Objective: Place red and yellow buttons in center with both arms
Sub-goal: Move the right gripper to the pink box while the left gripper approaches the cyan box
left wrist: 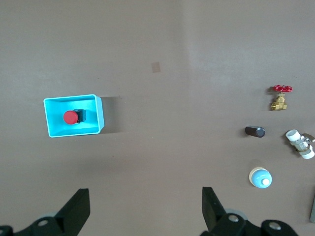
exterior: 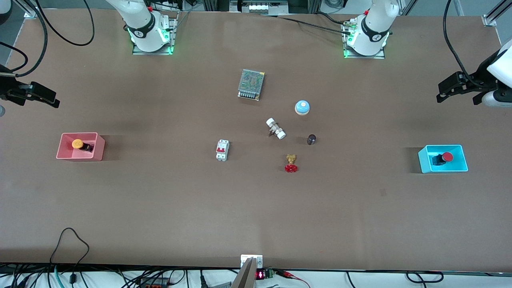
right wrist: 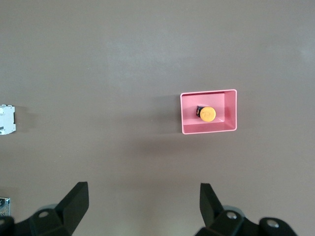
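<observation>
The red button (exterior: 444, 157) lies in the blue tray (exterior: 460, 164) at the left arm's end of the table; the left wrist view shows it too (left wrist: 72, 117). The yellow button (exterior: 79, 144) lies in the pink tray (exterior: 66, 154) at the right arm's end; it also shows in the right wrist view (right wrist: 206, 114). My left gripper (exterior: 442, 93) hangs open and empty high over the table's edge at its own end. My right gripper (exterior: 52, 100) hangs open and empty high over its end. The brown tabletop centre (exterior: 256, 192) is bare nearer the front camera.
Around the middle lie a mesh power supply (exterior: 251, 84), a blue-and-white dome bell (exterior: 302, 107), a white-capped fitting (exterior: 276, 128), a small dark cylinder (exterior: 311, 139), a brass valve with red handwheel (exterior: 291, 163) and a white breaker (exterior: 222, 150).
</observation>
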Available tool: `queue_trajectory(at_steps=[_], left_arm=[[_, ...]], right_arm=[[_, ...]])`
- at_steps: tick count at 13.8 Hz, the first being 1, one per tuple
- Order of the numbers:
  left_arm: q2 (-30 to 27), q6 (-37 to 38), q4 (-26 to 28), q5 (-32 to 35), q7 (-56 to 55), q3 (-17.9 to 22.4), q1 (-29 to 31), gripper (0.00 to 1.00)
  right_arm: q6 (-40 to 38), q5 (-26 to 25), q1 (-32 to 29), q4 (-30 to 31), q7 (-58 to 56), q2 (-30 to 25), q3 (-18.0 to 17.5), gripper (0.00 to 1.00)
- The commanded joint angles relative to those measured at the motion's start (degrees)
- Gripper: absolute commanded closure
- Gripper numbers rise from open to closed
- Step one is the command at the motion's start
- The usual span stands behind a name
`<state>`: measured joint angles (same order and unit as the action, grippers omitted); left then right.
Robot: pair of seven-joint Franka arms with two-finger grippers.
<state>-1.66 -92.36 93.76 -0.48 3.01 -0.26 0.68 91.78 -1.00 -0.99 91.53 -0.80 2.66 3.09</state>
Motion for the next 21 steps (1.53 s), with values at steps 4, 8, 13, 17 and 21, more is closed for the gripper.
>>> queue_trajectory(at_steps=[4, 8, 13, 17, 21], left_arm=[[0.86, 0.95, -1.83, 0.04, -0.37, -0.35, 0.20, 0.00], [0.86, 0.95, -1.83, 0.04, -0.46, -0.35, 0.20, 0.00], [2.96, 2.96, -1.91, 0.56, -0.46, -0.35, 0.11, 0.00], [4.20, 6.40, -3.06, 0.83, -0.37, 0.52, 0.28, 0.00], [9.99, 6.23, -6.30, 5.31, 0.15, 0.70, 2.12, 0.00]], right_arm=[[1.55, 0.12, -0.50, -0.12, -0.43, 0.07, -0.28, 0.00], [3.57, 0.21, -0.77, -0.03, 0.44, 1.29, -0.28, 0.00], [4.45, 0.21, -1.91, -0.03, 0.01, 4.27, -0.19, 0.00], [4.62, -0.85, -2.35, 0.41, 0.36, 8.58, -0.10, 0.00], [10.07, -1.55, -5.60, 1.64, -0.69, 15.09, -0.10, 0.00]])
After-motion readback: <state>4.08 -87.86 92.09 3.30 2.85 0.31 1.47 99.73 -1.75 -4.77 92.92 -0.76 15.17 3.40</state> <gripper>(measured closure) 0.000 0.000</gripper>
